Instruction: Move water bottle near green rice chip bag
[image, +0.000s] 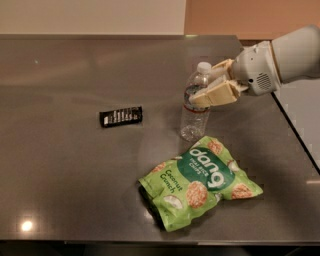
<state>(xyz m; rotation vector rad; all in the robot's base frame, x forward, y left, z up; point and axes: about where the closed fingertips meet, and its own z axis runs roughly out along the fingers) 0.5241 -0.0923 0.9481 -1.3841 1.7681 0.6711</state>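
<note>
The claw reaches in from the right and is releasing the water bottle at its shoulder, one finger in front and one behind. The bottle stands on the grey counter, just above the green rice chip bag, base near its top edge. A black wrapper lies to the left.

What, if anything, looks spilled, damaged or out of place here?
Nothing stands out. The water bottle stands capped beside the green rice chip bag, with the gripper at its neck; a black wrapper lies apart.
</note>
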